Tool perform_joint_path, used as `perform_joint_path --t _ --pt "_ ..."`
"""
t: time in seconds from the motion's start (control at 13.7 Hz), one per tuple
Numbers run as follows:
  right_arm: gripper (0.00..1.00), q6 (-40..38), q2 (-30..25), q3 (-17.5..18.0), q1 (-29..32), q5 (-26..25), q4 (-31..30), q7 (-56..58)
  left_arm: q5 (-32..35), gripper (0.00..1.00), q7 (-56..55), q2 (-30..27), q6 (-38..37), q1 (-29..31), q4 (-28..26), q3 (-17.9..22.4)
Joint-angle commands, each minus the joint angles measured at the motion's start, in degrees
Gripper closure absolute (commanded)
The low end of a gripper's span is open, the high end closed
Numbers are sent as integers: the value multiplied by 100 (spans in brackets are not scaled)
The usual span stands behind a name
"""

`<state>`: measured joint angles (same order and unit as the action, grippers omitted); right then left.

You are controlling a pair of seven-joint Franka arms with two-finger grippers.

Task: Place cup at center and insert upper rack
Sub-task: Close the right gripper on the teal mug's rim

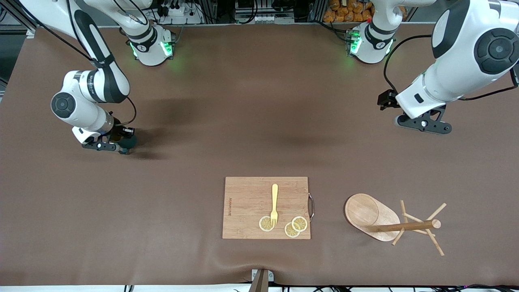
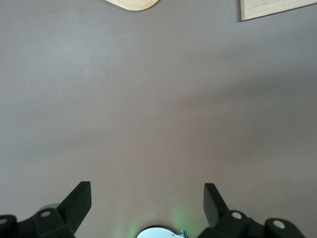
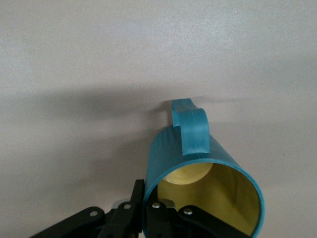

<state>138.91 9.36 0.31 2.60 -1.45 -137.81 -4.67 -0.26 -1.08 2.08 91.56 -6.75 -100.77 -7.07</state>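
The cup (image 1: 130, 141) is teal with a yellow inside and sits low at the right arm's end of the table. My right gripper (image 1: 123, 148) is shut on its wall. In the right wrist view the cup (image 3: 198, 158) has one finger inside the rim and one outside, with the right gripper (image 3: 148, 197) clamped on it and the handle turned away from the fingers. The upper rack (image 1: 389, 224), a wooden mug tree, stands upright near the front camera toward the left arm's end. My left gripper (image 1: 423, 125) hangs open over bare table; the left wrist view shows the left gripper (image 2: 147, 198) with nothing between its fingers.
A wooden cutting board (image 1: 243, 202) lies near the front edge at mid-table, carrying a yellow fork (image 1: 274, 205) and three lemon slices (image 1: 295, 227). The left wrist view catches the board's corner (image 2: 272, 7) and the rack's oval base (image 2: 132, 4). A brown mat (image 1: 259, 134) covers the table.
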Motion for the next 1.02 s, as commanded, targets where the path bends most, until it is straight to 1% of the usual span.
perform_joint_path --t 0.0,0.15,0.29,0.36,0.51,0.66,0.73,0.8,0.95 --pt "100 -625 -294 74 12 -128 201 -191 -105 0 55 -76 81 33 -83 -14" --pt "100 -1451 -338 92 -180 -101 683 -611 -105 0 55 -76 81 33 -74 -22" --pt "100 -2006 -478 92 -644 -66 983 -1322 -105 0 72 -76 99 33 -74 -22" --pt "100 -2096 -514 118 -899 -49 1054 -1691 -105 0 72 -76 108 33 -74 -14" --pt "100 -2201 -549 145 -1470 161 1203 -2508 -105 0 81 -76 108 24 -74 -14" --pt "100 -2377 -497 127 -2042 644 1563 -3343 -105 0 81 -76 108 7 -74 -14" --pt "100 -2395 -470 127 -2314 768 1678 -3808 -105 0 81 -76 108 7 -74 -22" --pt "100 -2343 -453 136 -2500 917 1705 -4161 -105 0 81 -76 108 -2 -74 -22" --pt "100 -2325 -391 119 -2869 1382 1897 -4724 -105 0 81 -76 108 -2 -74 -22"
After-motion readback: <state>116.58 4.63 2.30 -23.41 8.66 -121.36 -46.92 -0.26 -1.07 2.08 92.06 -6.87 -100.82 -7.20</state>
